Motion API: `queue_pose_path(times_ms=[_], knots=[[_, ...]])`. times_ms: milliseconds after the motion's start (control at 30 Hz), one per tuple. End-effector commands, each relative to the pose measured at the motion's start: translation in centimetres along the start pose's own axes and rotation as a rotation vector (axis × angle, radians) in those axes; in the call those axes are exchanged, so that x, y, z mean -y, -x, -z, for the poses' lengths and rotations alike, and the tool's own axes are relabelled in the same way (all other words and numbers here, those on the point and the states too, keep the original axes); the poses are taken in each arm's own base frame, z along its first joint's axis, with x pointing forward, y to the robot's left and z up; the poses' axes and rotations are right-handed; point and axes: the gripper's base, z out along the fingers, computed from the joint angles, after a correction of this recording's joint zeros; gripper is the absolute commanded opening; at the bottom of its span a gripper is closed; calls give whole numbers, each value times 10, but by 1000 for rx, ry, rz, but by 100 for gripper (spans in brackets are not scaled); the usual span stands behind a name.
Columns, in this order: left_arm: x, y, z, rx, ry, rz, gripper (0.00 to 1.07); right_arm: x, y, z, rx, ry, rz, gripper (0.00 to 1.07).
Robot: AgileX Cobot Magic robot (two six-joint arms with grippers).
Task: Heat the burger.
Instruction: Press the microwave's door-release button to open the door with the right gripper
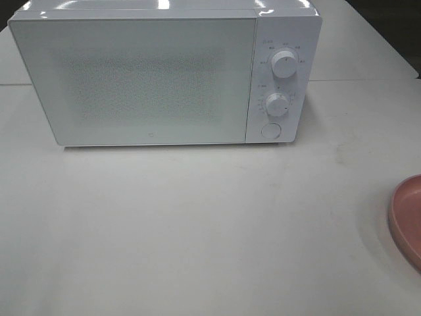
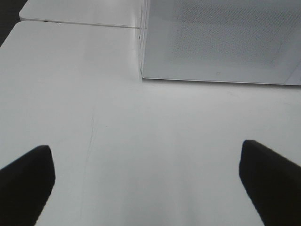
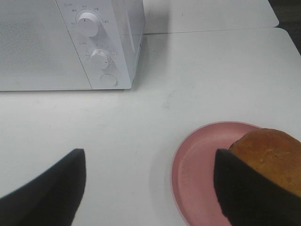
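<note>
The left tool (image 2: 145, 147) hangs over bare white desk (image 1: 197, 230) with its 2 dark fingers (image 2: 28, 181) spread wide and nothing between them. Ahead of it, a little to one side, stands the front lower corner of the white microwave (image 1: 131, 72), whose door is closed. The right tool (image 3: 149, 154) is also spread wide, with only bare desk and the plate's rim in the gap between its fingers. The burger (image 3: 270, 148) sits on the round pink plate (image 3: 197, 172), just past the tip of 1 finger of the right tool, which covers its lower part, so only the glossy brown bun shows. Whether that finger touches the bun cannot be told; the other finger is well apart from it. The plate lies partly in front of that same finger, its rim reaching into the gap. Farther ahead of the right tool is the microwave's control panel, with 2 round knobs, an upper (image 1: 284, 64) and a lower (image 1: 277, 104), and a round button (image 1: 270, 130) beneath them.
</note>
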Motion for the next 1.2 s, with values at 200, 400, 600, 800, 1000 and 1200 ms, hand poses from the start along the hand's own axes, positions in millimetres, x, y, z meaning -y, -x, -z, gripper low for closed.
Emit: queue_pose_path(times_ms=[200, 400, 600, 800, 1000, 1200], knots=[[1, -1, 2, 27, -1, -4, 100, -3, 14, -22, -56, -8, 18, 72], [1, -1, 2, 27, -1, -4, 100, -5, 24, -43, -84, -9, 22, 72], [1, -1, 2, 27, -1, -4, 100, -7, 30, -64, -123, -12, 26, 72], [1, -1, 2, 27, -1, -4, 100, -9, 36, -88, -152, -12, 29, 72], [1, -1, 2, 27, -1, -4, 100, -11, 40, -107, -161, -10, 31, 72], [1, -1, 2, 27, -1, -4, 100, -12, 41, -128, -190, -11, 34, 72]])
